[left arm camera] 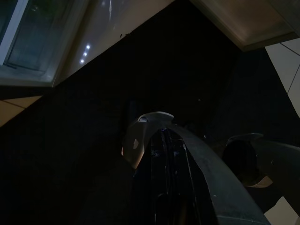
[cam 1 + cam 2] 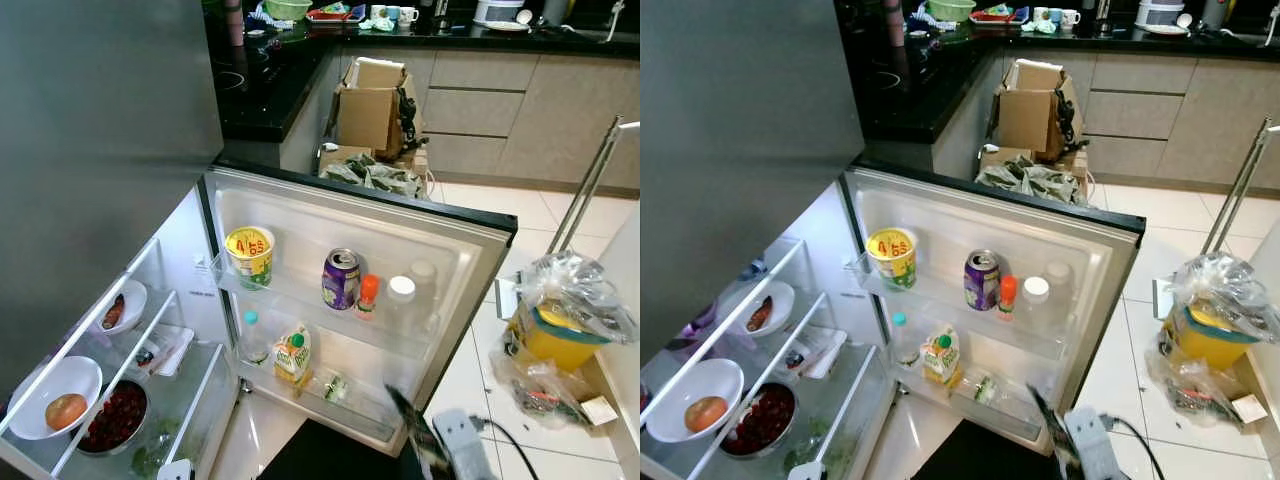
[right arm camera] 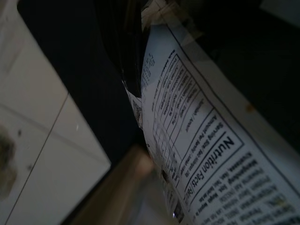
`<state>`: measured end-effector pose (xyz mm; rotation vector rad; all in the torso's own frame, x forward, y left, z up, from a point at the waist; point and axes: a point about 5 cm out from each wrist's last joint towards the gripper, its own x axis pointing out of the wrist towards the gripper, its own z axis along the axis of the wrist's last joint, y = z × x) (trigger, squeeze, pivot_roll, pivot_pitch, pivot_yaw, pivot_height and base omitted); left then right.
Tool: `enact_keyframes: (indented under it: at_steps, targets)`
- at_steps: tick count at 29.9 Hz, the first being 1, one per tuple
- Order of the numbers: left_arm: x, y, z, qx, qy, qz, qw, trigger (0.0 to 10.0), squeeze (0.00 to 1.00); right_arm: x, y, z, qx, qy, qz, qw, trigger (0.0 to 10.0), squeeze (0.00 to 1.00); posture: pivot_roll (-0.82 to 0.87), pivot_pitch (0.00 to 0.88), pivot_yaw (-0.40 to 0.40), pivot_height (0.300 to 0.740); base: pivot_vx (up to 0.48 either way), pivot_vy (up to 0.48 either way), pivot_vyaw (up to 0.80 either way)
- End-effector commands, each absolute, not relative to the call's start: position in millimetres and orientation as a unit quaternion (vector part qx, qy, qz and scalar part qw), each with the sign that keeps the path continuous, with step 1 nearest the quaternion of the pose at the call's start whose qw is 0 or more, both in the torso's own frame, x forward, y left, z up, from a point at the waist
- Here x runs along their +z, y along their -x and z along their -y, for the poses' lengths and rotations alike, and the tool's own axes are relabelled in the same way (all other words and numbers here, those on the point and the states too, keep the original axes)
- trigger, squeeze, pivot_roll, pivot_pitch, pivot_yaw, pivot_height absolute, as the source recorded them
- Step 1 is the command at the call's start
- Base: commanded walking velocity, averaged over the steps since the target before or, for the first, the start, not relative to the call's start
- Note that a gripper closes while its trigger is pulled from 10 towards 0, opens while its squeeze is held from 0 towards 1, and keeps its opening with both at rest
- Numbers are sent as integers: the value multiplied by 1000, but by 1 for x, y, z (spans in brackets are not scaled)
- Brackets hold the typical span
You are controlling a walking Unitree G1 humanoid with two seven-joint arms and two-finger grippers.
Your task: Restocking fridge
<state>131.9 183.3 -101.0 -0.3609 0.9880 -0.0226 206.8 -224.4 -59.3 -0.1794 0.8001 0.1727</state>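
The right gripper [image 2: 425, 450] sits low before the open fridge door [image 2: 470, 250], its black fingers pinching a glossy packet [image 3: 201, 150] printed with a nutrition panel; the packet lies flat against one finger in the right wrist view, though what kind of packet it is I cannot tell. The left gripper [image 1: 187, 159] hangs in shadow, its black fingers closed and holding nothing. On the door's upper shelf stand a yellow tub [image 2: 250, 255], a purple metal can [image 2: 341, 279], a small orange-capped bottle [image 2: 367, 296] and a white-lidded jar [image 2: 400, 300]. Below them sits a carton [image 2: 292, 355]. Inside, a white bowl [image 2: 50, 400] holds a round brown fruit, beside a bowl of red berries [image 2: 115, 418].
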Motion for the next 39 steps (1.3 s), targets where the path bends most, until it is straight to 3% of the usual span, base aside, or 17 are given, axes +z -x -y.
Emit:
enact_keyframes:
  at_steps: [1,6,14,19,21,24,29,39]
  targets:
    - [-102,-129,-184,-11,171,-476,862,10000,0,-55,-212,224,84,73,-370,922,10000,0,-60,11,-13,740,0,0,0]
    - [-102,-129,-183,-12,170,-477,862,10000,0,-43,-229,212,131,-3,-331,934,10000,0,-61,12,-11,740,0,0,0]
    - [-102,-129,-184,-12,170,-477,862,10000,0,-40,-234,198,194,-3,-321,927,10000,0,-57,14,-13,740,0,0,0]
    - [-102,-127,-185,-11,168,-479,861,10000,0,-39,-235,178,270,-1,-314,910,10000,0,-55,15,-12,740,0,0,0]
    - [-102,-127,-186,-11,167,-480,861,10000,0,-37,-234,161,344,4,-308,887,10000,0,-54,15,-14,740,0,0,0]
    - [-102,-127,-186,-11,167,-480,861,10000,0,-35,-234,154,384,15,-304,872,10000,0,-54,15,-14,740,0,0,0]
    - [-102,-127,-185,-12,168,-480,861,10000,0,-28,-244,152,391,54,-288,872,10000,0,-54,15,-16,740,0,0,0]
    - [-101,-130,-183,-16,171,-473,864,10000,0,-12,-267,155,340,76,-245,905,10000,0,-58,16,-17,740,0,0,0]
